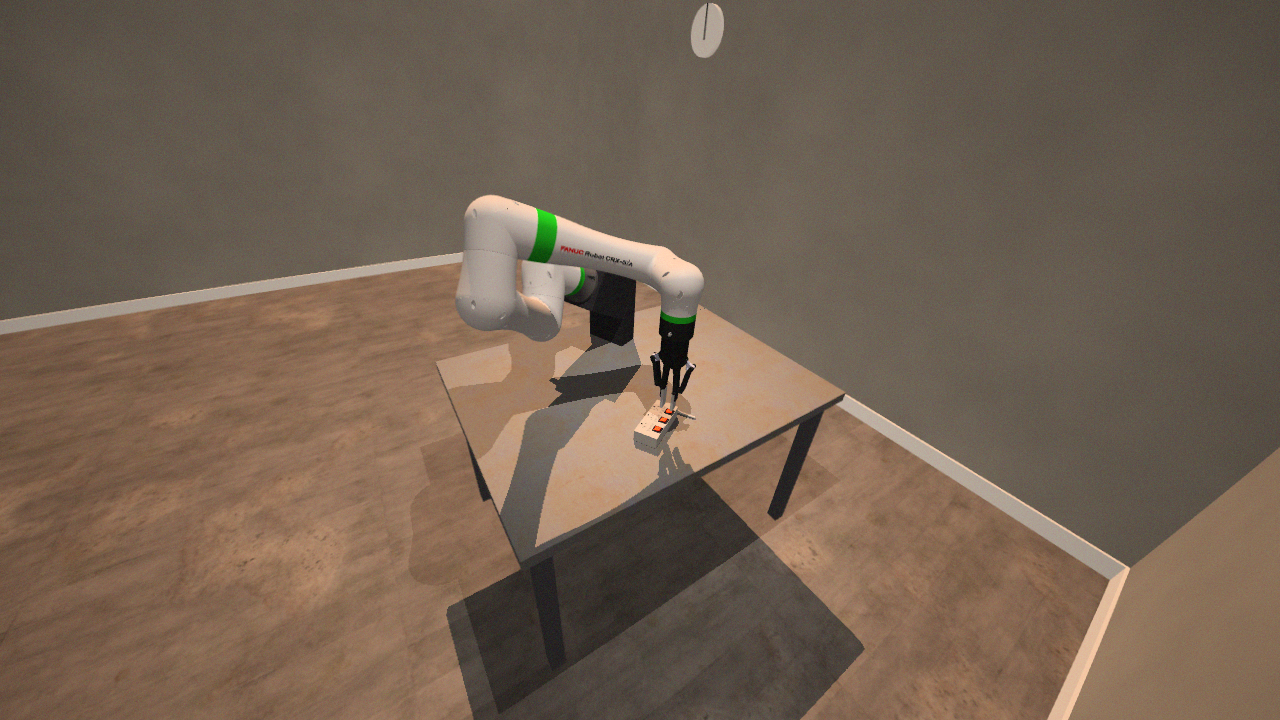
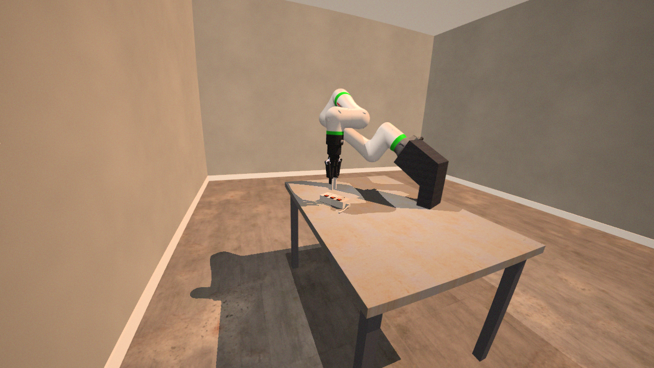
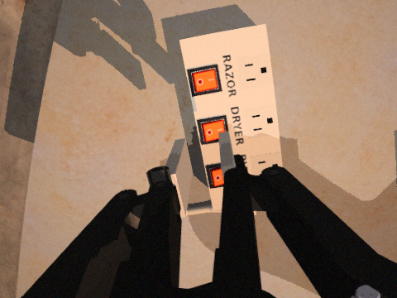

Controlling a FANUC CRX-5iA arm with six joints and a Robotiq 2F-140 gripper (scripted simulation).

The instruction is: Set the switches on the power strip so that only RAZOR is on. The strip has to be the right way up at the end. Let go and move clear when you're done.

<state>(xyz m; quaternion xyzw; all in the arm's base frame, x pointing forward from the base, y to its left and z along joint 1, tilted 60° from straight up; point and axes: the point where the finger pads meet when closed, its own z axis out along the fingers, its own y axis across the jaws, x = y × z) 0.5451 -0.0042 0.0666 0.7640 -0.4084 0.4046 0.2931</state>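
The white power strip lies face up on the table, also in the exterior view and in the wrist view. Its three rocker switches glow orange. The RAZOR switch is in full view, and a fingertip hides a corner of the DRYER switch. The third switch is half hidden by my fingers, and its label is covered. My gripper is partly open, points straight down and has its tips just above or on that third switch. It also shows in the top and exterior views. I cannot tell if the tips touch the switch.
A short cable stub sticks out of the strip's end nearest my gripper. The arm's black base block stands on the table behind the strip. The strip lies near the middle of a table edge.
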